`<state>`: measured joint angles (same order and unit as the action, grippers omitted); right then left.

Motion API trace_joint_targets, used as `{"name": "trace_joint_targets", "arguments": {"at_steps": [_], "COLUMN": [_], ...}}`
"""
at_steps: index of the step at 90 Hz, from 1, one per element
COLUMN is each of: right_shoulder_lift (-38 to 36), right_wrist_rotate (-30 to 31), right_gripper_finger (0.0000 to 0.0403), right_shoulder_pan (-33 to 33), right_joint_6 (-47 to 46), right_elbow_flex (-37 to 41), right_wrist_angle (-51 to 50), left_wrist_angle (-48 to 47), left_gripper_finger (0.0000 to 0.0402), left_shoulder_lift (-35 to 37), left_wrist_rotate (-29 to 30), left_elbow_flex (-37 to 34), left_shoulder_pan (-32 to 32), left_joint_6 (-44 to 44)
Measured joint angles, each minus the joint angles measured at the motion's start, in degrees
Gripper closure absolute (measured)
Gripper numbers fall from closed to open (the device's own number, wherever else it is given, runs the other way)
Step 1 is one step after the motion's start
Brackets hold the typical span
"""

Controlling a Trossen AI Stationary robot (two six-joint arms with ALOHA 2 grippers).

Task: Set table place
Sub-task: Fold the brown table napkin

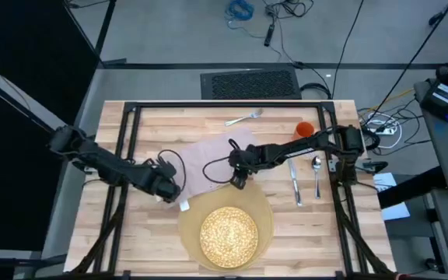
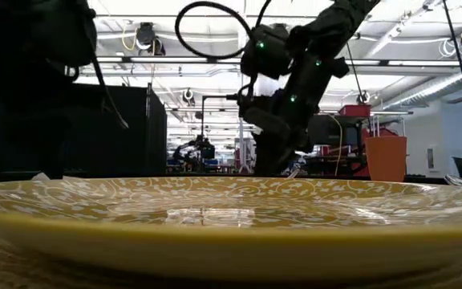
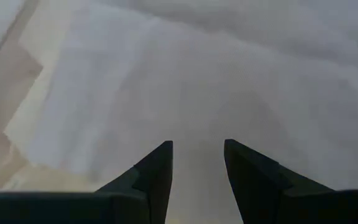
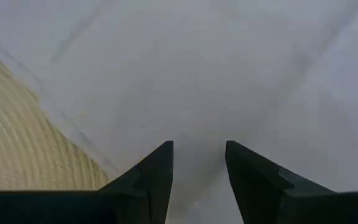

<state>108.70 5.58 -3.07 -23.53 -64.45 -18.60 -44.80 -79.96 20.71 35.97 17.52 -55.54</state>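
Napkin (image 1: 212,159) lies flat on the worktop (image 1: 146,233) behind the plate (image 1: 229,232), directly beneath both spread, empty end effectors, left (image 1: 179,197) and right (image 1: 238,181), at opposite near corners.

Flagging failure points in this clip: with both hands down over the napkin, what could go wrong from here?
Both hands, left and right, are open over the napkin; pulling unevenly could bunch it. The napkin's near edge meets the placemat, which may get dragged along. The right arm's reach passes close to the knife.
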Motion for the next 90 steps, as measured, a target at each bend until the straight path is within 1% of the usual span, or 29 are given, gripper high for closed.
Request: {"name": "trace_joint_targets", "arguments": {"at_steps": [10, 24, 38, 51, 66, 77, 82, 90], "right_shoulder_lift": [0.0, 0.0, 0.0, -0.1, -0.1, 0.0, 0.0, -0.5], "right_wrist_rotate": [0.0, 0.0, 0.1, 0.2, -0.1, -1.7, -1.8, -1.7], "right_gripper_finger": [0.0271, 0.0271, 0.0271, 0.0271, 0.0271, 0.0271, 0.0271, 0.0271], "right_shoulder_pan": [-0.3, -1.0, -3.0, -5.5, -7.8, -9.1, -9.4, -8.8], "right_joint_6": [0.1, 0.7, 2.5, 4.3, 6.3, 7.3, 7.5, 7.5], "right_elbow_flex": [0.0, 0.0, 0.0, 0.0, 0.0, 0.0, 0.0, 0.0], "right_wrist_angle": [0.1, 0.0, 0.0, 0.5, 2.2, 4.1, 3.9, 1.4], "left_wrist_angle": [4.4, 5.2, 7.2, 9.5, 12.0, 14.9, 13.0, 5.9], "left_gripper_finger": [0.027, 0.027, 0.027, 0.027, 0.027, 0.027, 0.027, 0.027], "left_shoulder_lift": [-2.7, -3.9, -3.7, -3.8, -3.7, -3.7, -3.7, -3.0], "left_wrist_rotate": [-2.6, -3.5, -7.2, -8.6, -8.5, -8.0, -6.1, -2.8], "left_elbow_flex": [0.1, 0.2, 1.5, 3.6, 5.1, 5.4, 5.7, 7.1], "left_shoulder_pan": [-1.2, -1.8, 0.0, 2.8, 4.9, 5.5, 5.5, 4.8], "left_joint_6": [3.5, 3.6, 2.2, 1.9, 0.5, 1.2, 2.1, 2.4]}}
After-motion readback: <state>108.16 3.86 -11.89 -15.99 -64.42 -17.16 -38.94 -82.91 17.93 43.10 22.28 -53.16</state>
